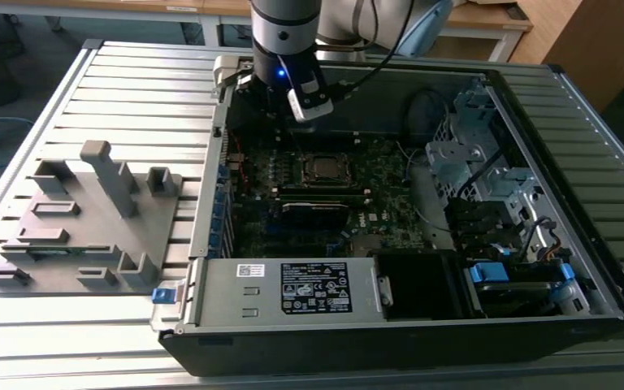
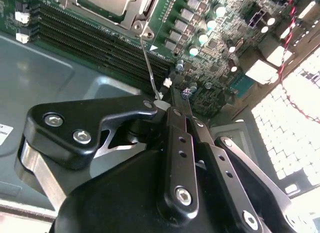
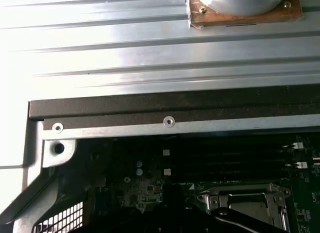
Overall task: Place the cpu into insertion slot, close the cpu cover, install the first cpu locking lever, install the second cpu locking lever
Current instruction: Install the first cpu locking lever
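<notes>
The second wrist view's edge cuts off the cpu (image 2: pixel 105 0).

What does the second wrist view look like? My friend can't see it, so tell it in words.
A black gripper in the foreground is shut beside the end of a thin metal locking lever. The lever leads to the silvery cpu cover, lying flat over the cpu on the green motherboard, beside long black memory slots.

tool (image 2: pixel 165 102): fingertips shut beside the end of thin locking lever (image 2: pixel 149 63) | lever: slants to corner of cpu cover (image 2: pixel 144 4) | cpu (image 2: pixel 107 0): framed by cover | long black memory slots (image 2: pixel 90 38): beside it, on green motherboard (image 2: pixel 220 48)
</notes>
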Robot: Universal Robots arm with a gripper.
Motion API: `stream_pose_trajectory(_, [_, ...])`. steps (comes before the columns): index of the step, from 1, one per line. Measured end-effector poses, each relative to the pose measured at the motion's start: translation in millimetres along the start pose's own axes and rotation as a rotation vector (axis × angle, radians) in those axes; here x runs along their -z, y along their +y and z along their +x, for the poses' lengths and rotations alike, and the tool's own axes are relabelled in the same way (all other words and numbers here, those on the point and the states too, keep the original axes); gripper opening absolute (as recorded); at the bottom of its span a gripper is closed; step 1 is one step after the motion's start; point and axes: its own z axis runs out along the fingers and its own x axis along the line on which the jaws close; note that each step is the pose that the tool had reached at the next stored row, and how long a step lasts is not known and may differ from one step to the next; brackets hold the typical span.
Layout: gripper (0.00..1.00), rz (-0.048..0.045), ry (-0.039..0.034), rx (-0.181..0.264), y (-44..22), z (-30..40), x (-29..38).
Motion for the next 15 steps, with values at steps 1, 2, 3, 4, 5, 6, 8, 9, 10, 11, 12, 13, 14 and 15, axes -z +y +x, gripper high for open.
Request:
stream_pose_trajectory(1, [0.1, -0.0002, 0.0, 0.0, 0.0, 0.0, -0.2])
stream_pose_trajectory(2, [0.1, -0.0003, 0.0001, 0.0, -0.1, 0.0, -0.3])
stream_pose_trajectory(3, [0.1, -0.0004, 0.0002, 0.0, -0.1, -0.4, -0.6])
stream_pose_trajectory(4, [0.1, -0.0005, 0.0001, 0.0, -0.2, -1.2, -0.8])
stream_pose_trajectory(5, [0.1, -0.0002, 0.0002, 0.0, -0.1, -2.4, -0.9])
stream_pose_trajectory(6, [0.1, -0.0003, 0.0001, 0.0, 0.0, -4.3, -1.1])
stream_pose_trajectory(8, [0.1, -0.0003, 0.0001, 0.0, 0.3, -8.8, -1.4])
stream_pose_trajectory(9, [0.1, -0.0003, 0.0001, 0.0, 0.4, -11.4, -1.5])
stream_pose_trajectory(10, [0.1, -0.0004, 0.0001, 0.0, 0.6, -14.3, -1.6])
stream_pose_trajectory(11, [0.1, -0.0003, 0.0001, 0.0, 0.8, -17.2, -1.6])
stream_pose_trajectory(12, [0.1, -0.0003, 0.0001, 0.0, 1.0, -20.6, -1.7])
stream_pose_trajectory(13, [0.1, -0.0003, 0.0001, 0.0, 1.2, -23.7, -1.8])
stream_pose_trajectory(14, [0.1, -0.0004, 0.0, 0.0, 1.4, -26.8, -1.9])
stream_pose_trajectory(15, [0.1, -0.0004, 0.0001, 0.0, 1.6, -29.7, -2.0])
